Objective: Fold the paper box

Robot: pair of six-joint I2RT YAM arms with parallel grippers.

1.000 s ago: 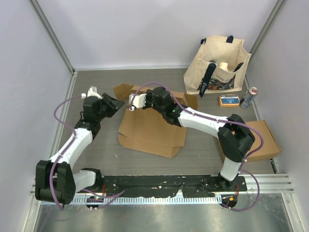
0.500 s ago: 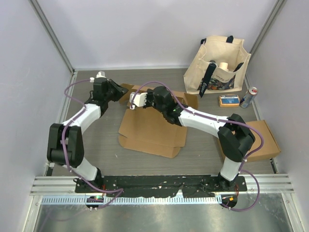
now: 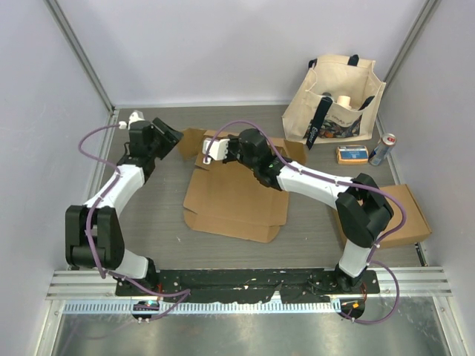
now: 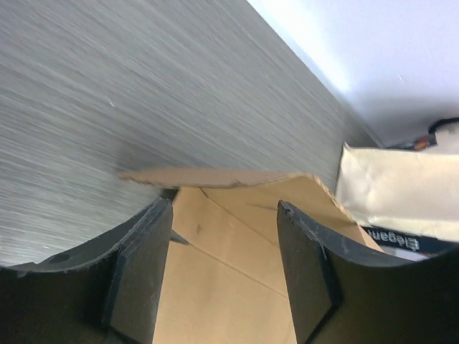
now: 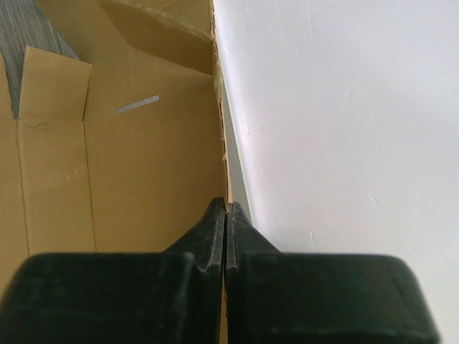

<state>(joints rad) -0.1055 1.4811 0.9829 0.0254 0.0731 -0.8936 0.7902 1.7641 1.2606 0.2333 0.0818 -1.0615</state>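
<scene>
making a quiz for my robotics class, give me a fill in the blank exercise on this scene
1. The left end effector is ____, pointing at a flap of the cardboard box.
2. The right end effector has its fingers ____.
3. The tote bag stands at the back ____ corner of the table.
4. Beside the orange packet stands a drink ____.

Missing words: open; shut; right; can

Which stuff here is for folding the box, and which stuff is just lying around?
For the job: paper box, flat in the middle; left gripper, open by its flap; right gripper, pinching its edge.
Just lying about: tote bag; drink can; small orange packet; another cardboard box at the right.
</scene>
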